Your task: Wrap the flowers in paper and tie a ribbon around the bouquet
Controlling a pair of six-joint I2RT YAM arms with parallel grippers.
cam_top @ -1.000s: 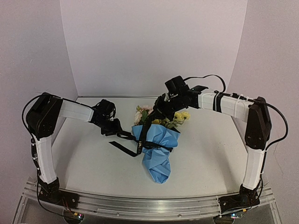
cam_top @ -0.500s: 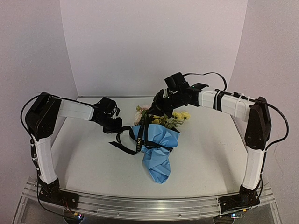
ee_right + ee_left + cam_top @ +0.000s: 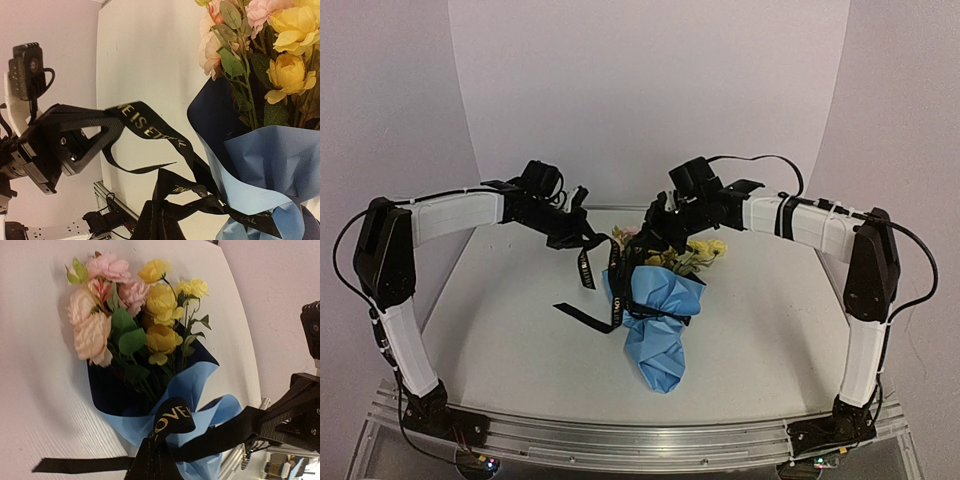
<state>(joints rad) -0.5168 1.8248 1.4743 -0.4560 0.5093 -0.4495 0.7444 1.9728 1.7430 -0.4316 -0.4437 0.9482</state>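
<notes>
Left gripper (image 3: 585,236) and right gripper (image 3: 656,230) each clamp the ribbon (image 3: 585,268) above the bouquet (image 3: 658,300) lying mid-table (image 3: 500,340); wrapping looks done, ribbon circles the paper (image 3: 660,355), knot seemingly unfinished.

The ribbon (image 3: 150,127), black with gold lettering, arcs from the left tool (image 3: 102,134), which is clamped on it, over the white table (image 3: 145,60) to a band around the paper (image 3: 260,165). The paper is light blue outside and navy inside. The right tool (image 3: 159,226) pinches another stretch of ribbon. Yellow and pink flowers (image 3: 280,50) stand out of the cone.
</notes>
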